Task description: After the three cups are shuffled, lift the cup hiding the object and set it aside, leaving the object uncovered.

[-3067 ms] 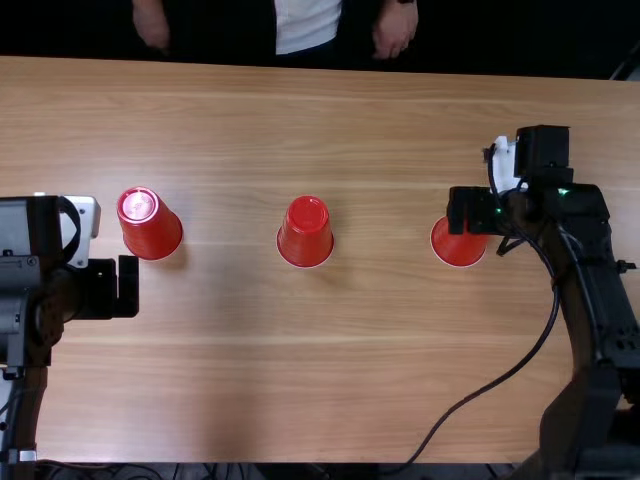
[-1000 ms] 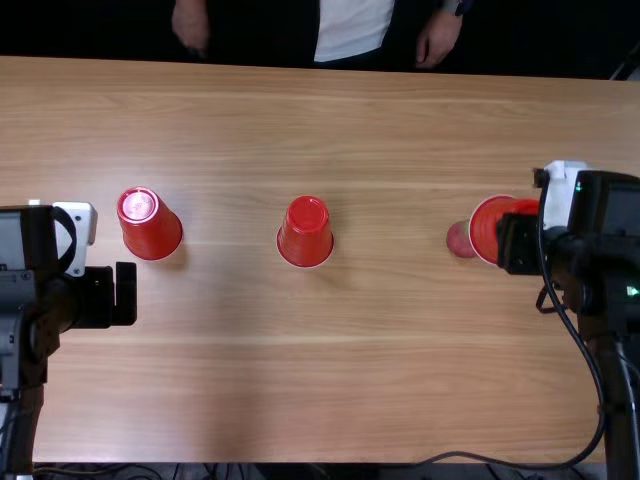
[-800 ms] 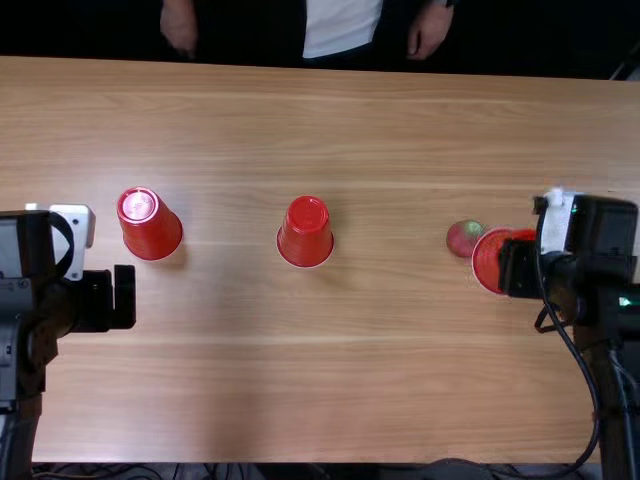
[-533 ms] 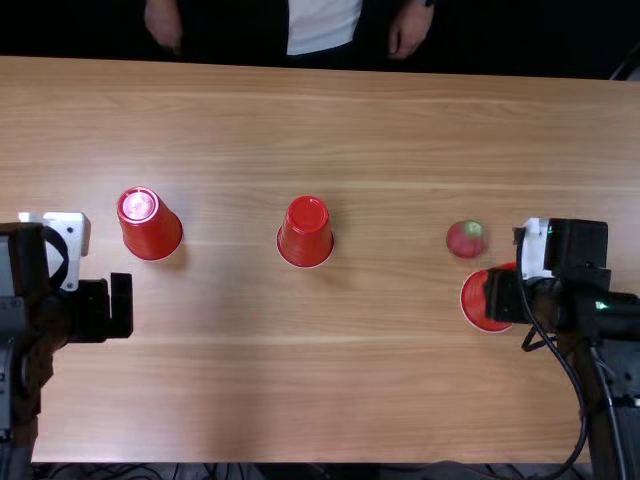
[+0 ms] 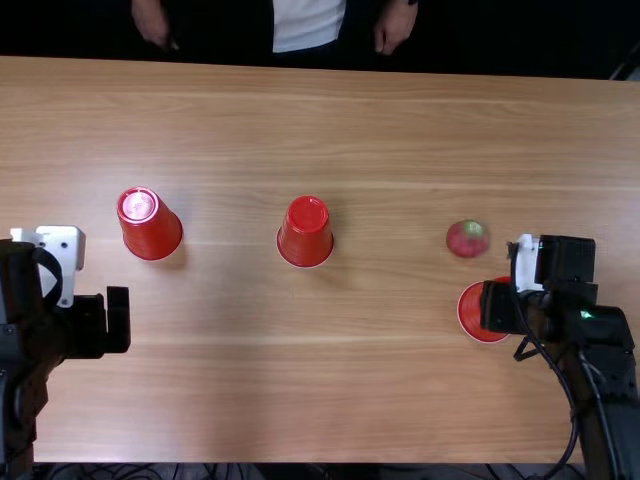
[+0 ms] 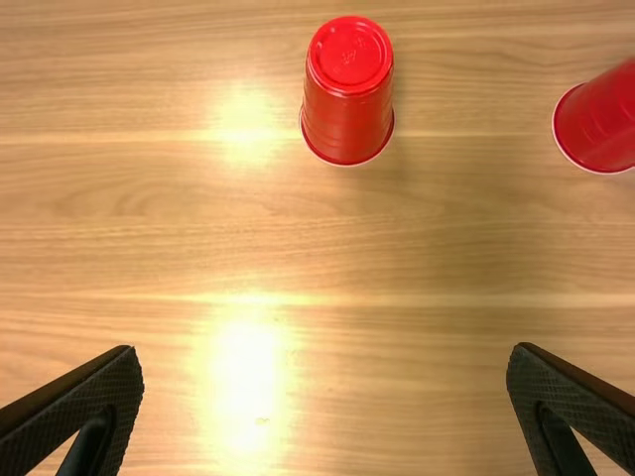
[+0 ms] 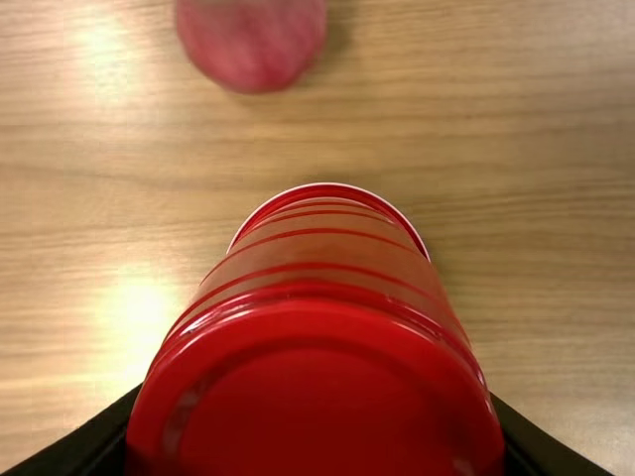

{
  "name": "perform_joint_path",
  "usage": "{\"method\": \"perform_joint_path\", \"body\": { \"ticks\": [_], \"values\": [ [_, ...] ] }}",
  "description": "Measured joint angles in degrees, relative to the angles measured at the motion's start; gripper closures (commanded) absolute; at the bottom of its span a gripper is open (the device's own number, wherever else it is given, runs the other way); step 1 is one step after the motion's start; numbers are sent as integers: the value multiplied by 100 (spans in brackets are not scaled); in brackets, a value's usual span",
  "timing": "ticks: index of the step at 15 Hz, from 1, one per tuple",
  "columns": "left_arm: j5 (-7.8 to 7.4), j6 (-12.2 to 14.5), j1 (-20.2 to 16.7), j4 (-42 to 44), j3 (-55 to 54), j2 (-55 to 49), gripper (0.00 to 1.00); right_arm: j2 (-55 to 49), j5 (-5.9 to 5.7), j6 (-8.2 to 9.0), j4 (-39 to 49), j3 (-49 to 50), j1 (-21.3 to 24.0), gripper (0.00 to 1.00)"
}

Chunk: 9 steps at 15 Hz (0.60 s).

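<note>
Wood table (image 5: pixel 330 130), 3 cups (image 5: pixel 305 232); room (image 5: pixel 520 30) beyond seemingly dark.

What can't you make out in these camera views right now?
Right wrist view: the ball is blurred and cut by the edge.
Top view: the right tool hides whether its red cup touches the table.
Left wrist view: the middle cup is cut by the edge.

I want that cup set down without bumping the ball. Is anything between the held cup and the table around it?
Nothing visible stands in the way. The red cup in the right pincer is apart from the ball, on its near side, with bare table around its rim.
</note>
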<state>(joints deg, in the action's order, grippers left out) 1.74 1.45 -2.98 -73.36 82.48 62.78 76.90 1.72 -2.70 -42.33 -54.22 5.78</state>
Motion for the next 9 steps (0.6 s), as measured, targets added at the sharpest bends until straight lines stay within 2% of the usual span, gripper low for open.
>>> {"method": "perform_joint_path", "body": {
  "ticks": [2, 3, 9],
  "values": [
    [0, -2, 0, -2, 0, 0, 0, 0, 0, -2, 136, 157, 0, 12],
    [0, 0, -2, 0, 0, 0, 0, 2, -2, -4, 140, 210, 2, 1],
    [0, 2, 0, -50, 0, 0, 0, 0, 0, -4, 208, 245, 0, 0]
  ]
}}
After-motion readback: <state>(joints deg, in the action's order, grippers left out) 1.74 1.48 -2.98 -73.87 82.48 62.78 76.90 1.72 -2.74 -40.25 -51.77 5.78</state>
